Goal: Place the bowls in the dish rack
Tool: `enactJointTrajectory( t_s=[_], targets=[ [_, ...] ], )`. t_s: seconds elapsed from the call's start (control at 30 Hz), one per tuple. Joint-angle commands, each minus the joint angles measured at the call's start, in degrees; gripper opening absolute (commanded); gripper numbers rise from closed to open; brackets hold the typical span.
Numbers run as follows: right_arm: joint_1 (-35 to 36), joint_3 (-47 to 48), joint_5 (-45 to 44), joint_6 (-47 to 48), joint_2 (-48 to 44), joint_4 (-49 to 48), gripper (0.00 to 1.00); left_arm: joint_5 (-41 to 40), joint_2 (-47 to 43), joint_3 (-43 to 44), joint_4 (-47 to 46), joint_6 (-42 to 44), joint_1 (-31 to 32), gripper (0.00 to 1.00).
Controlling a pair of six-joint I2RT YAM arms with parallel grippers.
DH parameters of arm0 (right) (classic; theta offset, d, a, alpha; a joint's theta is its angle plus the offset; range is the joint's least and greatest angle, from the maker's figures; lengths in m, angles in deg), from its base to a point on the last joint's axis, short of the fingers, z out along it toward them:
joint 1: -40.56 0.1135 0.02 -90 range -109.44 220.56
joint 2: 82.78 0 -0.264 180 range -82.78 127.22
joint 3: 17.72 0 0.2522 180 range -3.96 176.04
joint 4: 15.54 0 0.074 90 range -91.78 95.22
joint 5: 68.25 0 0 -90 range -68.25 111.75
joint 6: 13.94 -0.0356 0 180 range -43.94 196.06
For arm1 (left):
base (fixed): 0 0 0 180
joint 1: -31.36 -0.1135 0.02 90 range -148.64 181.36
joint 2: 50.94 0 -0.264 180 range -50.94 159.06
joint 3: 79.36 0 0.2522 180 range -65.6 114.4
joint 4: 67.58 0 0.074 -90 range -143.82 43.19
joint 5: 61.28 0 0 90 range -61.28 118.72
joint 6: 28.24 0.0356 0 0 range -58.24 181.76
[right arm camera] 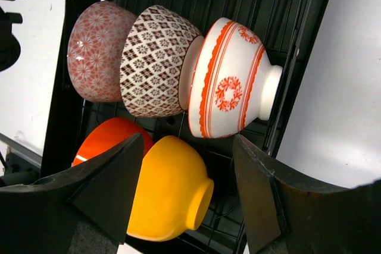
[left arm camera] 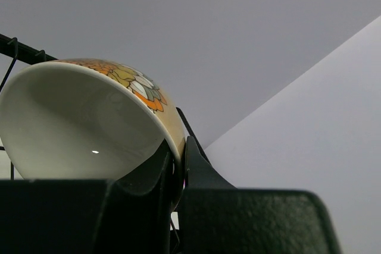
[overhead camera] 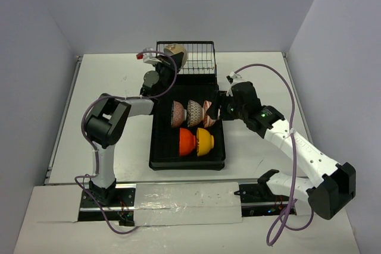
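The left gripper (left arm camera: 178, 157) is closed on the rim of the flowered bowl (left arm camera: 77, 123), with one finger inside and one outside. It holds the bowl on its side at the left part of the wire basket (overhead camera: 199, 57), which stands at the far end of the dish rack (overhead camera: 156, 147). A wire of the basket shows just behind the bowl; I cannot tell if they touch.

The other five bowls already stand on edge in the rack. The pink bowl (right arm camera: 95, 52), the brown-patterned bowl (right arm camera: 155, 57) and the red-and-white bowl (right arm camera: 226, 81) make one row and lean against each other. The red-orange bowl (right arm camera: 110, 138) and the yellow bowl (right arm camera: 169, 188) are in the row beside. The right gripper (right arm camera: 188, 141) hangs wide open over them and holds nothing.

I judge this to be the last placing. To do it well, the left arm should go down slowly and straight, so that the rim does not catch on the top wires. The fingers should open only when the bowl has support under it. The grip is on a thin edge, so a quick turn of the wrist may let the bowl slip. The right arm is better kept away from the basket.
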Motion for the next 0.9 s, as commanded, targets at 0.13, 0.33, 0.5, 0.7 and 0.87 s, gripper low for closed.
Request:
enactJointTrajectory(
  t_s=[0.13, 0.33, 0.5, 0.7, 0.87],
  targets=[
    [0.7, 0.7, -1.0, 0.2, 0.7, -1.3, 0.69, 2.8, -5.8, -3.9, -5.4, -3.2, 0.8, 0.01],
    [0.7, 0.8, -1.4, 0.3, 0.2, -1.1, 0.69, 4.6, -8.7, -5.3, -3.8, -2.7, 1.1, 0.15],
    [0.8, 0.7, -1.2, 0.3, -0.2, -1.2, 0.69, 7.0, -9.8, -6.5, -2.8, -1.8, 1.1, 0.22],
    [1.1, 0.6, -1.5, 0.3, 0.0, -1.2, 0.69, 7.4, -9.0, -7.8, -2.4, -1.8, 1.0, 0.23],
    [1.2, 0.7, -1.6, 0.4, 0.7, -1.2, 0.69, 7.8, -8.0, -9.8, -5.3, -3.8, 0.3, 0.32]
  ],
)
